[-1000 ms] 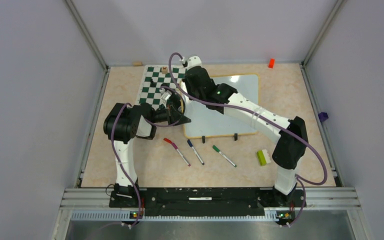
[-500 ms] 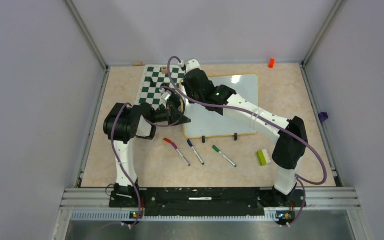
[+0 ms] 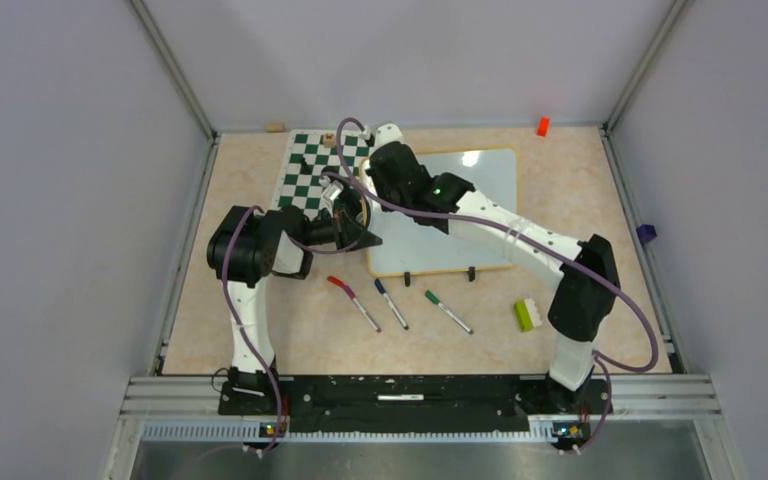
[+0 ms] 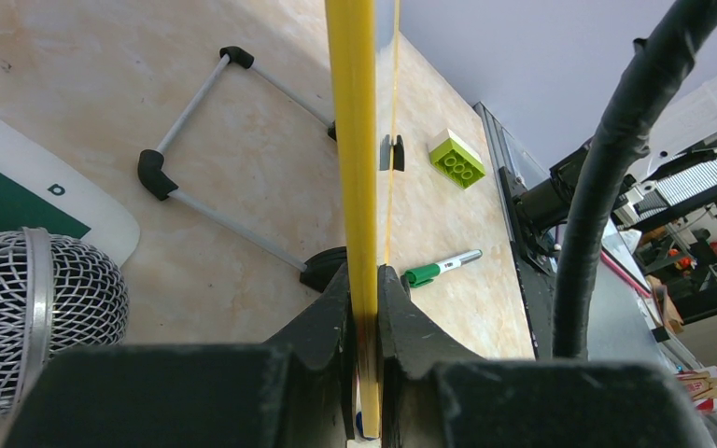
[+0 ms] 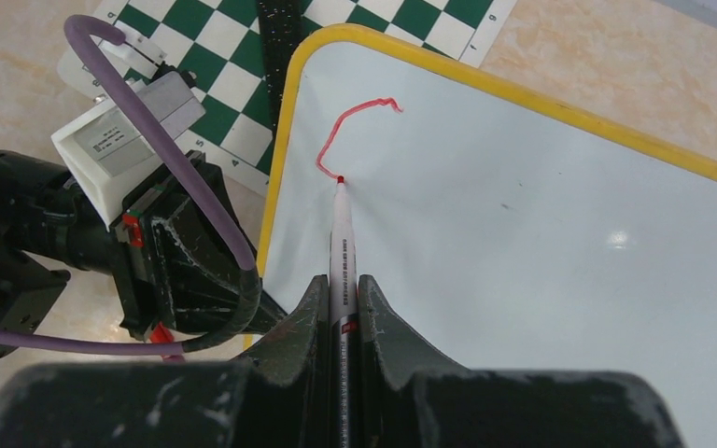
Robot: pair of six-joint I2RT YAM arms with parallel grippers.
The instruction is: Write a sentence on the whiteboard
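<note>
The whiteboard [image 3: 470, 215] lies right of centre, glossy white with a yellow rim and two black clips on its near edge. My left gripper [image 3: 364, 236] is shut on the yellow rim [image 4: 355, 140] at the board's left edge. My right gripper [image 3: 388, 178] is over the board's far left corner, shut on a red marker [image 5: 340, 233] whose tip touches the whiteboard [image 5: 523, 243]. Of the sentence only one curved red stroke [image 5: 347, 123] shows, running from the tip up and to the right. In their own wrist views the left gripper [image 4: 364, 280] and right gripper [image 5: 342, 285] both stand shut.
A green-and-white chessboard mat [image 3: 305, 172] lies left of the board. Red [image 3: 352, 300], blue [image 3: 391, 303] and green [image 3: 448, 311] markers lie in front, with a green brick [image 3: 527, 315] to the right. A mesh ball [image 4: 28, 317] and a grey rod frame [image 4: 205, 201] show near my left gripper.
My right gripper has moved a little toward the near side with the marker on the board. The left arm and the board have not moved.
</note>
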